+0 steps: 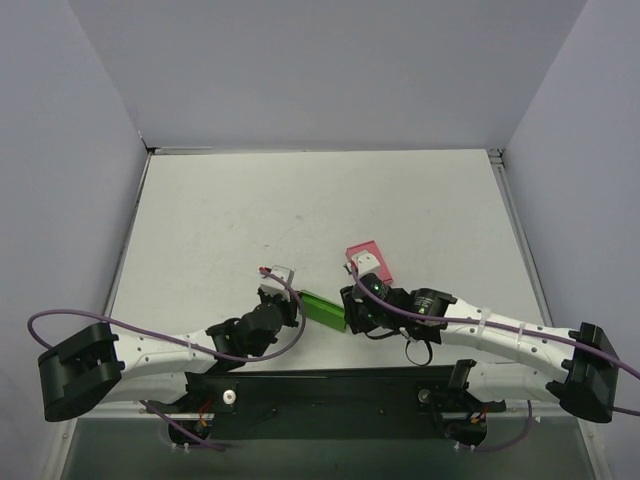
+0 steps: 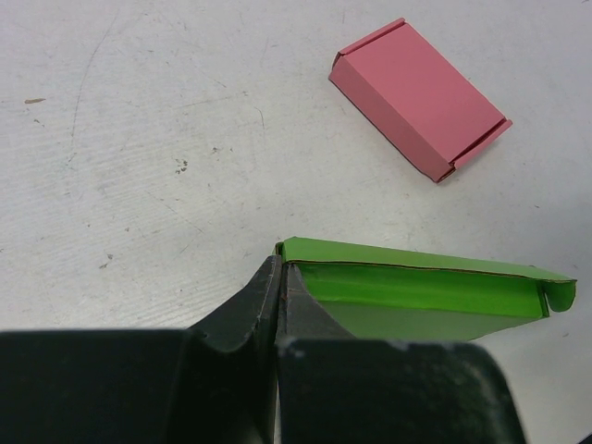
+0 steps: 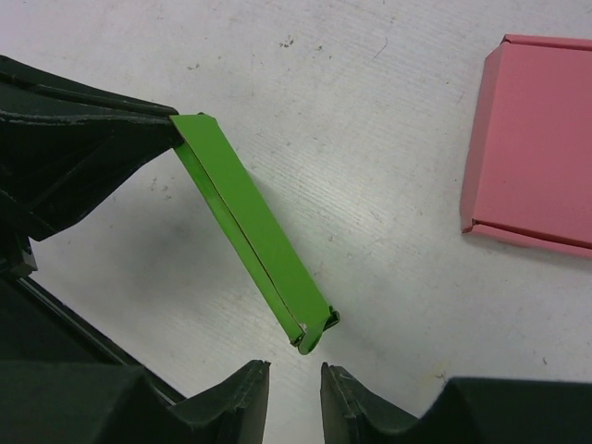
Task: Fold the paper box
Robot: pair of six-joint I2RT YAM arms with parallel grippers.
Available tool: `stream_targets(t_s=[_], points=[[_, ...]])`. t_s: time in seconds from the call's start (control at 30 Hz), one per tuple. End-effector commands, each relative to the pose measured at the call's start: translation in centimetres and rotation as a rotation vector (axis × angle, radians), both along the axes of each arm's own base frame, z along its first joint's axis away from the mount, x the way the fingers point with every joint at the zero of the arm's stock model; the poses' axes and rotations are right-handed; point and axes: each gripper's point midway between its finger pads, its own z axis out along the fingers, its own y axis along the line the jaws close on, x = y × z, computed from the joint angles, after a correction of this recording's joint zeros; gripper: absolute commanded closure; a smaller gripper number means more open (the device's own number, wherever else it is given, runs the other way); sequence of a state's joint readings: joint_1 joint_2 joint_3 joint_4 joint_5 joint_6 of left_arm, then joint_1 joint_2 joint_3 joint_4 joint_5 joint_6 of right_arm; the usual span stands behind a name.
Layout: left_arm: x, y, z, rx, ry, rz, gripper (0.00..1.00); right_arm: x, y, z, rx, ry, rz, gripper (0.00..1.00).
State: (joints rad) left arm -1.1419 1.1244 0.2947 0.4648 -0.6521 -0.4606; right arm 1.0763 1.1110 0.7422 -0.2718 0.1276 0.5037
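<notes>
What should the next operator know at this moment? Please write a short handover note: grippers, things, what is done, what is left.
Left gripper: shut on one end of the green paper box.
Right gripper: open, jaws narrowly apart, nothing between them, just short of the box's free end.
Pink box: lies flat on the table, apart from both grippers.
Done: green box is gripped at one end; it looks partly folded.
Left: probably take the free end, then finish the folding.

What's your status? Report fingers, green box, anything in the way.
Left fingers shut on corner of green box. Right fingers open, just short of its other end. Pink box lies apart, not in the way.
</notes>
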Motion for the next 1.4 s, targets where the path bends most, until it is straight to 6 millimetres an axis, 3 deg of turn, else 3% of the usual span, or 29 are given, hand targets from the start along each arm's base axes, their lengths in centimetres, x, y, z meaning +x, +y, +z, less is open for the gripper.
stream_targets(t_s=[0.0,0.3,0.53,0.93,1.37], points=[[-1.7,1.6,-4.2,0.175,0.091,-0.036,1.00,0.3,0.2,-0.7,-0.001,0.001,-0.053,0.71],[-1.8,1.4,-4.0,0.168,0.087,-0.037,1.00,0.8,0.6,-1.2,-0.017,0.004,-0.080,0.79],[-2.1,1.2,-4.0,0.176,0.077,-0.055,1.00,1.3,0.4,-0.9,-0.017,-0.014,-0.112,1.00],[-2.9,1.0,-4.6,0.243,0.053,-0.080,1.00,2.5,0.3,0.4,0.027,-0.038,-0.172,1.00],[-3.3,0.1,-4.9,0.293,0.039,-0.097,1.00,2.9,1.7,1.6,0.160,-0.003,-0.185,1.00]])
